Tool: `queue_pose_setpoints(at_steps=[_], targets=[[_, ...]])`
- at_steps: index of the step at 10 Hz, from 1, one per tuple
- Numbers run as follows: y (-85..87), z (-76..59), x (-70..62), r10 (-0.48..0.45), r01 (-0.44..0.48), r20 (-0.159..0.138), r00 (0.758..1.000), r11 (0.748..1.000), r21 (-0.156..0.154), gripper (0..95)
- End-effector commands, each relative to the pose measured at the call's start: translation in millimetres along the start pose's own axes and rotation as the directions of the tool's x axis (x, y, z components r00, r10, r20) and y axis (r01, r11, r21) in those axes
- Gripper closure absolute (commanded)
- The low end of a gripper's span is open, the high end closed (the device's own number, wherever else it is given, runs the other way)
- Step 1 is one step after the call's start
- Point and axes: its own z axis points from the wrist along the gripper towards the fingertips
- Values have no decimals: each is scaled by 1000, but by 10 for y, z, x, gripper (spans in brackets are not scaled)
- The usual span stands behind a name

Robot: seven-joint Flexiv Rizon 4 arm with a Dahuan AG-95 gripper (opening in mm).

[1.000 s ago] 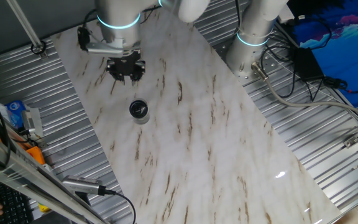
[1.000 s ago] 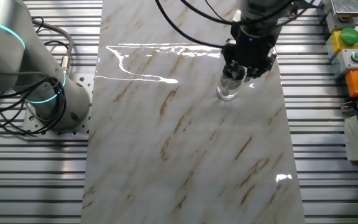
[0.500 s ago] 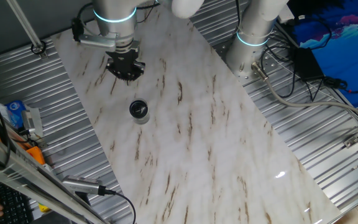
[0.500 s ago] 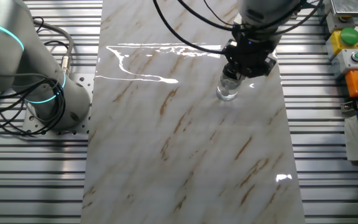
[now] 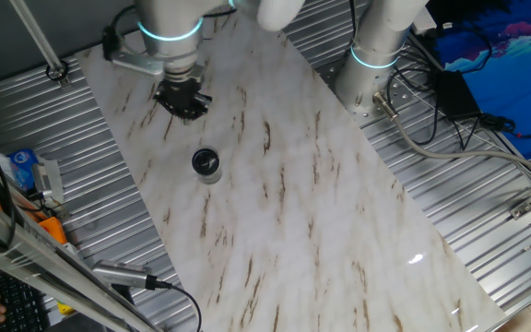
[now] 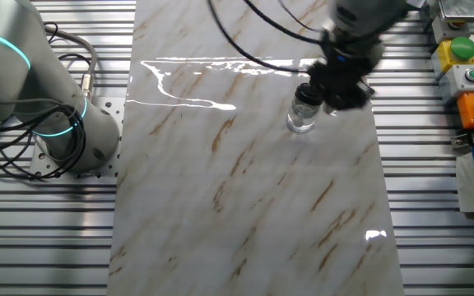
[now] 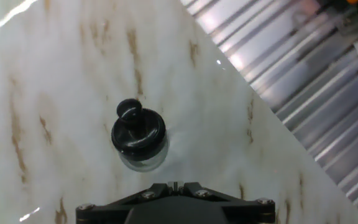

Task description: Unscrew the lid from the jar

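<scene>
The table (image 5: 293,184) looks like glossy white marble with brown veins — light glares off it. Ribbed bare metal (image 6: 434,205) flanks it. The jar (image 6: 302,115) is clear glass, its mouth dark and shiny; the gripper (image 5: 183,100) is matt black.

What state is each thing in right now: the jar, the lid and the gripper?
jar: upright on the marble table, nothing touching it.
lid: apparently on the jar as a glossy black top; whether it is loosened cannot be told.
gripper: raised off the table, beside the jar and apart from it; shut.
</scene>
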Motion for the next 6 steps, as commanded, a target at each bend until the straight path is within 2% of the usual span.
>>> queue_pose_setpoints(at_steps=[1,2,3,4,5,6], targets=[[-478,193,-8,-170,174,66,983,984,-50,950],[-630,297,-8,-195,199,74,978,979,-51,950],[-667,352,-17,-197,202,76,977,978,-52,950],[-659,376,-11,-170,173,63,983,984,-47,950],[-635,368,3,-161,162,32,986,986,-31,950],[-635,368,3,-153,153,23,988,988,-35,950]])
